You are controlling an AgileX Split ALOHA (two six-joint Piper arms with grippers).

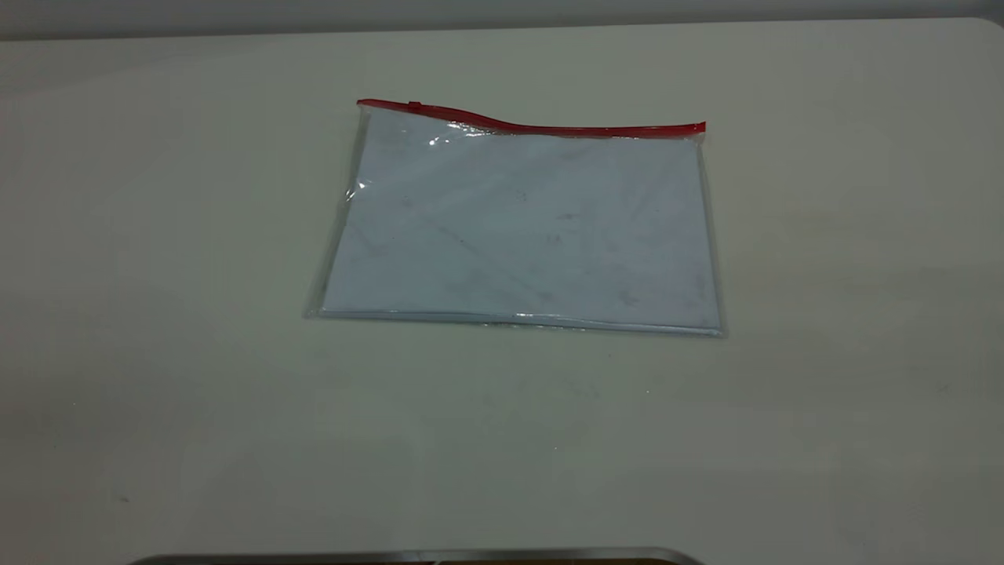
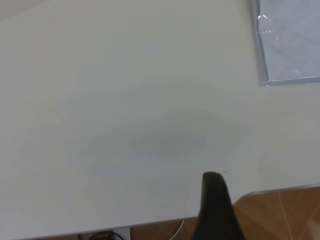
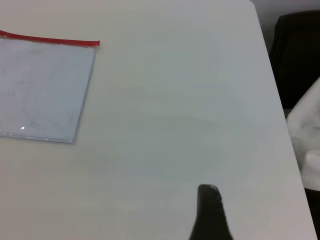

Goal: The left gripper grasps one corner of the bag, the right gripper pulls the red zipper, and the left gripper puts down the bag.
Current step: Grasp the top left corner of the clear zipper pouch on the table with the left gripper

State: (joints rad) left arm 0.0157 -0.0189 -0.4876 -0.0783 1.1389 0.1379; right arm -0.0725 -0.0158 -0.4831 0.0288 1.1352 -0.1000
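The bag (image 1: 518, 227), a clear flat pouch with white paper inside, lies flat on the white table (image 1: 157, 353). The red zipper (image 1: 549, 128) runs along its far long edge, with the small slider tab (image 1: 414, 104) near the left end. Neither arm shows in the exterior view. In the left wrist view the left gripper (image 2: 212, 176) shows as one dark tip over the table edge, far from the bag's corner (image 2: 292, 45). In the right wrist view the right gripper (image 3: 208, 189) shows as one dark tip over bare table, well away from the bag (image 3: 42, 87) and zipper end (image 3: 75, 42).
A metal-edged strip (image 1: 408, 555) lies at the table's near edge. Brown wooden floor (image 2: 280, 215) shows past the table edge by the left gripper. A dark chair (image 3: 297, 55) and white cloth (image 3: 310, 135) stand beyond the table's side edge.
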